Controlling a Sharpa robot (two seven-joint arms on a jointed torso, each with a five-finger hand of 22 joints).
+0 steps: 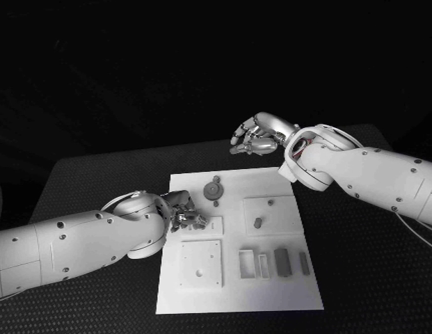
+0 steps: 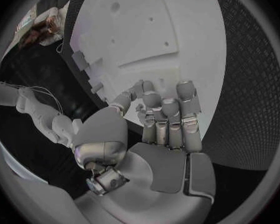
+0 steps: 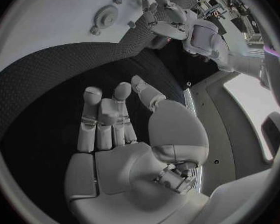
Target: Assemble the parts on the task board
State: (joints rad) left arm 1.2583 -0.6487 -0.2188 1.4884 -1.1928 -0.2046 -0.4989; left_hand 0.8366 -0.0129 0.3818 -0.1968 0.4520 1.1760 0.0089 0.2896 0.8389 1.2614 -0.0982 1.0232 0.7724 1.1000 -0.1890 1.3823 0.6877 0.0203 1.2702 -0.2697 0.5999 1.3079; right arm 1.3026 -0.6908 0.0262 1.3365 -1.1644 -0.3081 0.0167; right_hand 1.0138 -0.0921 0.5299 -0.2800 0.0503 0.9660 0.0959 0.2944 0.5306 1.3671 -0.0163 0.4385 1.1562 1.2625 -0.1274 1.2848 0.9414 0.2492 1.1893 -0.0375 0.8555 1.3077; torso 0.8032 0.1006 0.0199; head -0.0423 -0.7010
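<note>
One task board (image 1: 238, 292) lies in the centre of the frame on my black table (image 1: 95, 174), its long axis running from the upper middle toward the bottom edge. On it I count one round gear-like part (image 1: 213, 189) near the upper left of the plate, two small dark parts (image 1: 258, 223) on a raised square right of centre, and two upright dark bars (image 1: 284, 261) and (image 1: 304, 262) in the lower right, their long axes running along the board's length. A pale square block with small holes (image 1: 202, 264) sits in the lower left of the plate.

My left hand (image 1: 181, 212) hovers over the board's left edge, mid-frame, fingers curled inward; I cannot tell whether anything is pinched in them. In the left wrist view those fingers (image 2: 171, 117) bend over the white plate (image 2: 165, 30).

My right hand (image 1: 258, 136) hangs just above the board's upper edge, over bare table, fingers loosely curled and holding nothing; the right wrist view shows its fingers (image 3: 109, 119) apart over dark mat.

Bare table runs wide to the left and right of the plate.
</note>
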